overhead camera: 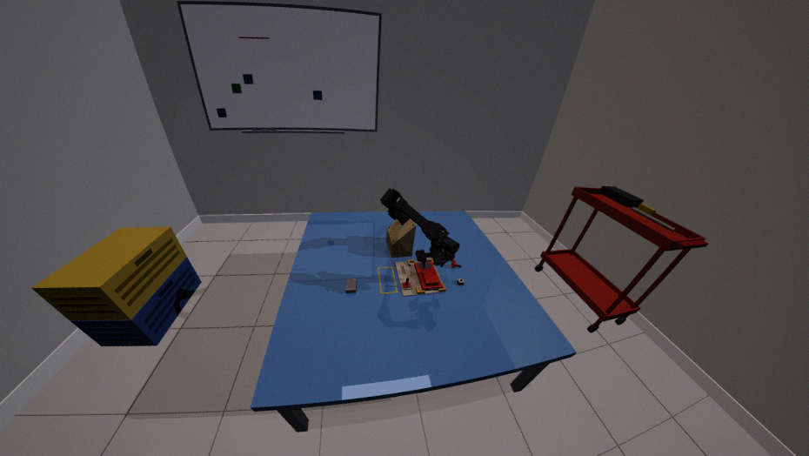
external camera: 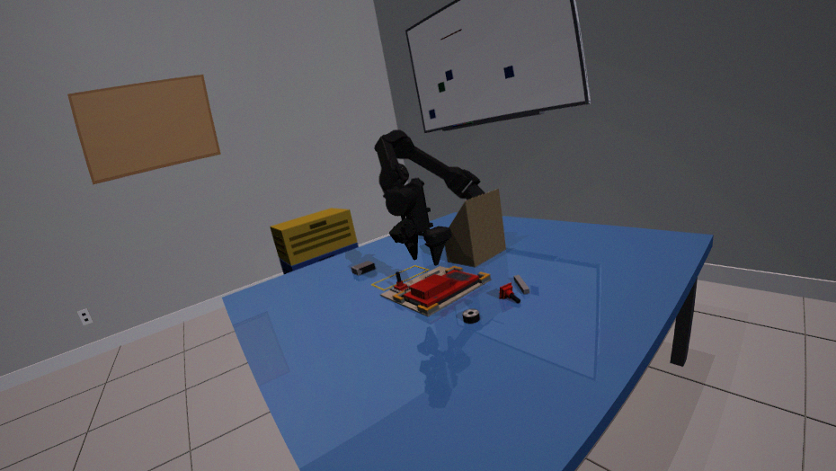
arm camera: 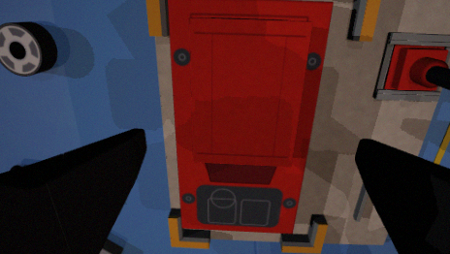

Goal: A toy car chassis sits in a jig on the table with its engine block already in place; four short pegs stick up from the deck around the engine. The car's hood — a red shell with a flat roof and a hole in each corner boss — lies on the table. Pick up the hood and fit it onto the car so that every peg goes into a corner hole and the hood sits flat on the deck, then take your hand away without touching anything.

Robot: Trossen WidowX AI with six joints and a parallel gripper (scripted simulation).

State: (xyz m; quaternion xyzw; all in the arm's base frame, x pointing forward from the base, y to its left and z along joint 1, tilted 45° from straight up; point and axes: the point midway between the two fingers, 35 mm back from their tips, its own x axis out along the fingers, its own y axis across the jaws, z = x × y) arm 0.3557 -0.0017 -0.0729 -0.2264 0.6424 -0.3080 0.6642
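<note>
The red hood (overhead camera: pixel 429 276) (external camera: pixel 429 286) (arm camera: pixel 247 97) sits over the engine area of the red car chassis (external camera: pixel 466 280) (arm camera: pixel 183 136), roof up and roughly square to it. It looks level, with no clear gap to the deck. The engine is hidden, and I can make out four dark round pegs or holes at the hood's corners. The chassis lies in the jig (external camera: pixel 429 308) (arm camera: pixel 191 243) between its orange corner brackets. My gripper (external camera: pixel 425 261) (arm camera: pixel 250 143) is open and empty above the car, its fingers wide on either side of the hood and clear of it.
A small wheel (overhead camera: pixel 460 281) (external camera: pixel 470 316) (arm camera: pixel 20 48) and a red part (overhead camera: pixel 455 264) (external camera: pixel 506 291) lie beside the jig. Another red part (external camera: pixel 400 286) (arm camera: pixel 395 68) with a black stem stands in a small holder. A grey block (overhead camera: pixel 351 285) (external camera: pixel 363 268) lies farther off. A wooden block (overhead camera: pixel 400 240) (external camera: pixel 476 227) stands behind.
</note>
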